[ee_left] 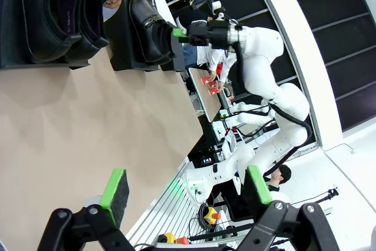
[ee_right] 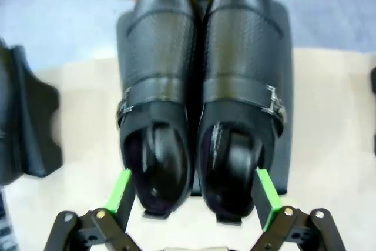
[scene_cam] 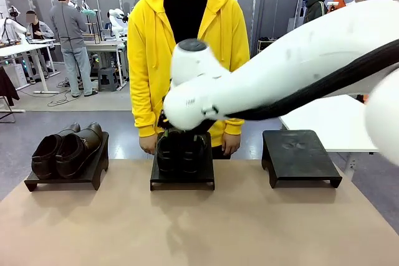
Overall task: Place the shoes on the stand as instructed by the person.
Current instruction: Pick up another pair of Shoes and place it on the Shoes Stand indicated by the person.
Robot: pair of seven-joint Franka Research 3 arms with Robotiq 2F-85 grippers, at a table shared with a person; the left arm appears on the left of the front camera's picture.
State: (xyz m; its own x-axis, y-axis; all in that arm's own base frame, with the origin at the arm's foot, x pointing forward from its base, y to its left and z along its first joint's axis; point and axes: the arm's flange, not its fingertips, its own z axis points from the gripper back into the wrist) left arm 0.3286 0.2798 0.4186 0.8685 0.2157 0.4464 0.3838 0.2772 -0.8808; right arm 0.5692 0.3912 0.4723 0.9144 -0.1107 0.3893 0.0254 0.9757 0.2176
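Now the right gripper [ee_right: 191, 195] stands wide open, its green pads either side of the heels of the black shoes [ee_right: 202, 86] on the middle stand [scene_cam: 182, 175]. The brown pair [scene_cam: 65, 149] sits on the left stand [scene_cam: 65, 177]. The left gripper [ee_left: 185, 189] hangs open, holding nothing. The person [scene_cam: 187, 35] stands behind.

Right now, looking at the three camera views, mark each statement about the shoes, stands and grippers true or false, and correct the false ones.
1. The black shoes sit on the middle stand. True.
2. The right stand holds a pair of shoes. False: its top is bare.
3. The right gripper is open, a pad on either side of the black pair's heels. True.
4. The left gripper grips a shoe. False: it is open, holding nothing.
5. The dark brown shoes sit on the left stand. True.
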